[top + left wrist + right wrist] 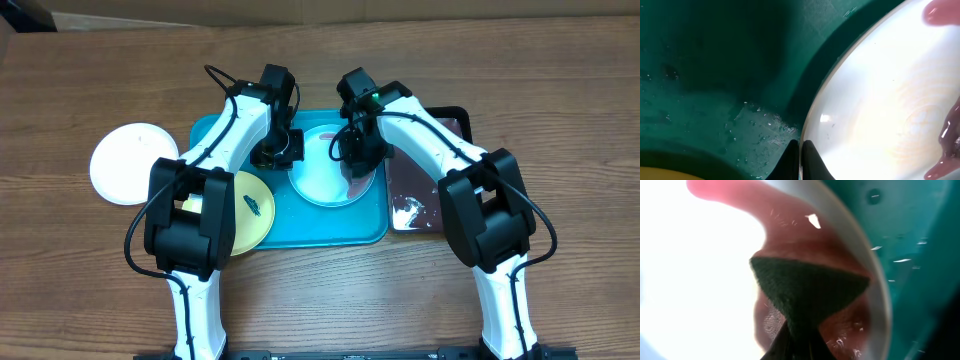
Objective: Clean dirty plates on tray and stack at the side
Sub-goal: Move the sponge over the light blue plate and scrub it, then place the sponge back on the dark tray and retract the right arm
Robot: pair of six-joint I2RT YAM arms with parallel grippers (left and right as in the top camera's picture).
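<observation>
The turquoise tray (320,225) is located at the centre of the tabletop (80,280). The pale blue plate (320,175) is found lying inside it, toward the right half.

The left tool (800,157) is observed at the plate's left edge, its jaws pinched narrowly on the rim. The right tool (795,335) is positioned over the plate's right portion, clamped on a dark sponge (810,290). The sponge is pressed against the plate surface, within a smear of reddish liquid (790,225). Water droplets (765,125) are noted on the tray floor beside the plate.

The yellow-green plate (250,215) is seen across the tray's near-left corner, partly covered by the left arm. A small dark smear (255,205) is visible on it.

The white plate (133,162) is located on the tabletop to the left of the tray, apart from it.

A black tray (415,185) holding dark liquid is recorded just beside the turquoise tray's right side.
</observation>
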